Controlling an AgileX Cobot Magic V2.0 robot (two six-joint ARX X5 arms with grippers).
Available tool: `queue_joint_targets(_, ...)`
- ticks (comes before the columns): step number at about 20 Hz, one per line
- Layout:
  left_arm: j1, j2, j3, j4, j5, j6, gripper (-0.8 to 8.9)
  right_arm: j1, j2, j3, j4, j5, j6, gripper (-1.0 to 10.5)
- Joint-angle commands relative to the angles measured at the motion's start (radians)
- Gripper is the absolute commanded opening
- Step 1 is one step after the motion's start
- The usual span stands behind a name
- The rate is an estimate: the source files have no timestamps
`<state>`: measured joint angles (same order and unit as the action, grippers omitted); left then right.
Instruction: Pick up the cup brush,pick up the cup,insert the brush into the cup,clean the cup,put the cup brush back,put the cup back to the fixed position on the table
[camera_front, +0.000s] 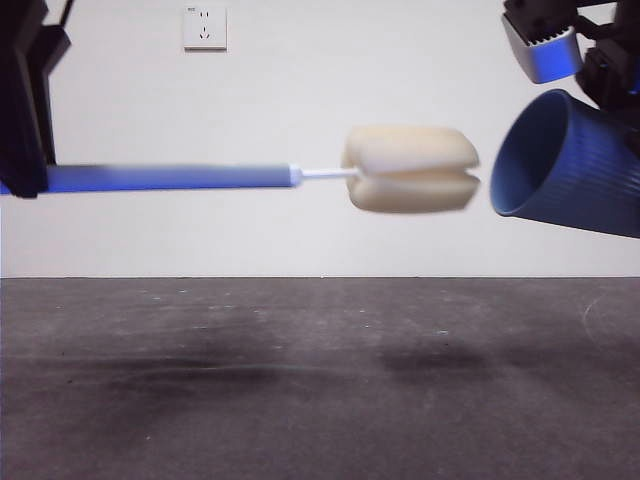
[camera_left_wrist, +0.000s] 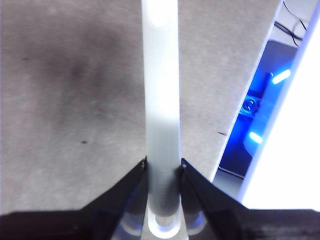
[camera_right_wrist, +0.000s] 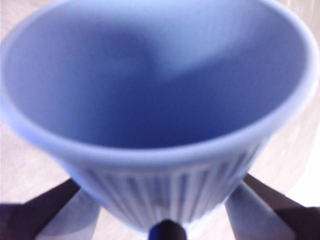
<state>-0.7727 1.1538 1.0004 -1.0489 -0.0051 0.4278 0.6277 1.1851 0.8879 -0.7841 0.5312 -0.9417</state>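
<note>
Front view is showing both task objects held in the air above the table (camera_front: 320, 380). The cup brush (camera_front: 300, 176) is lying level, its blue handle running out of the dark left gripper (camera_front: 25, 120) at the edge of the frame and its cream sponge head pointing away from those jaws toward the cup (camera_front: 575, 170). The blue ribbed cup is tipped on its side under the right gripper (camera_front: 600, 60), its open mouth facing the sponge. Sponge and rim are sitting just beside each other, not yet touching, and the sponge is looking roughly level with the mouth's centre. A wall socket (camera_front: 205, 28) is showing behind.

Left wrist view is showing the left gripper (camera_left_wrist: 163, 167) closed tightly on the cup brush (camera_left_wrist: 161, 100), both black jaws pressing against the handle's sides while the handle is extending straight out ahead of them over the table (camera_left_wrist: 65, 100). The sponge head is out of this picture.

Right wrist view is filling up with the cup (camera_right_wrist: 160, 100), looking into its empty interior. The right gripper (camera_right_wrist: 165, 210) is clamping the ribbed wall low down, one jaw on each side.

Both pick-ups appear done, so the insertion step is in hand. The next move calls for closing the gap along the brush's axis, keeping the sponge centred on the mouth so it is not catching the rim.
</note>
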Motion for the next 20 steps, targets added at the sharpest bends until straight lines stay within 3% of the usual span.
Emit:
queue_joint_targets(1,-0.021,0.02,0.003,0.02,0.006,0.013,-0.08,0.025,0.023,-0.002,0.023,0.044,-0.043,-0.2)
queue_joint_targets(6,-0.039,0.023,0.003,0.025,0.006,0.01,-0.08,0.095,0.092,-0.002,0.066,0.105,-0.097,-0.2)
queue_joint_targets(13,-0.071,0.135,0.003,0.102,0.055,-0.024,-0.08,0.192,0.142,-0.002,0.13,0.108,-0.134,-0.2)
queue_joint_targets(17,-0.119,0.208,0.008,0.274,0.12,-0.12,-0.08,0.237,0.179,-0.002,0.134,0.107,-0.137,-0.2)
queue_joint_targets(20,-0.124,0.244,0.097,0.29,0.138,-0.167,-0.08,0.269,0.19,-0.002,0.151,0.107,-0.149,-0.2)
